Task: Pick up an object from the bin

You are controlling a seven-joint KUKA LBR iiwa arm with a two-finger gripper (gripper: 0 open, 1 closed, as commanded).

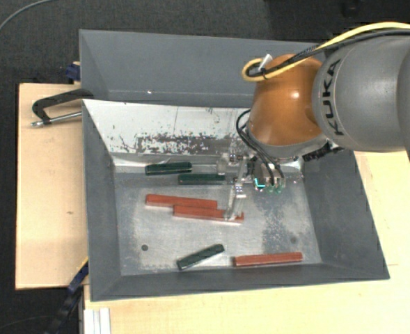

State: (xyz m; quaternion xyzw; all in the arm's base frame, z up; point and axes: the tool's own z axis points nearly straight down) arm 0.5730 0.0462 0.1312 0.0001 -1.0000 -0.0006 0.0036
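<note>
Bars [267, 259]: three red (three green)

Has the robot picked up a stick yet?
Not yet. Reaching looks done: the end effector sits low in the bin, at the right end of the two red bars in the middle. They lie flat on the floor. Gripping and lifting are left.
</note>
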